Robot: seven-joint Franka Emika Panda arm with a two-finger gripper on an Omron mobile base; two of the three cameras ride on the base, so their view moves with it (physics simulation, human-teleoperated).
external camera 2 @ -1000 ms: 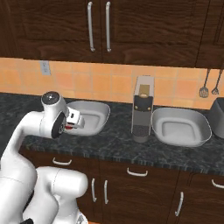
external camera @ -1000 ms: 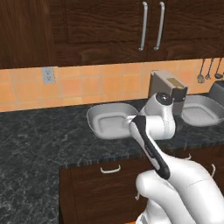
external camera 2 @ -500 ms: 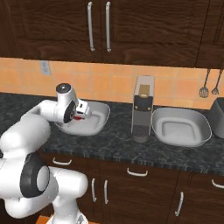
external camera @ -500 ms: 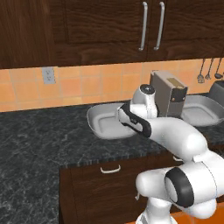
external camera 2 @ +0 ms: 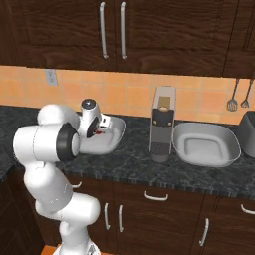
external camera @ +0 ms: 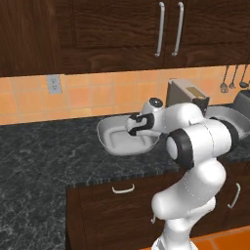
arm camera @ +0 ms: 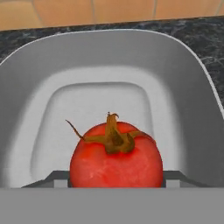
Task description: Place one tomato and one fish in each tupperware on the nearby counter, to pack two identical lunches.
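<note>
Desk (external camera 2: 129, 162), dark speckled stone: two pale grey tupperware trays (external camera 2: 106, 141) (external camera 2: 205, 145) stand on it, coffee machine set between, dark item (external camera 2: 247, 127) at 3 o'clock.

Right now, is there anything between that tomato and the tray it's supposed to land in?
Nothing visible. The claw holds the tomato over the left tray, whose floor beneath is bare in the hand view. The coffee machine stands off to the side, between the two trays, not in the path.

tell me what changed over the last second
The arm shifted a short way in from the edge of the left tupperware, carrying the tomato in its hand, now over that tray. The right tupperware, coffee machine and counter stayed put.
</note>
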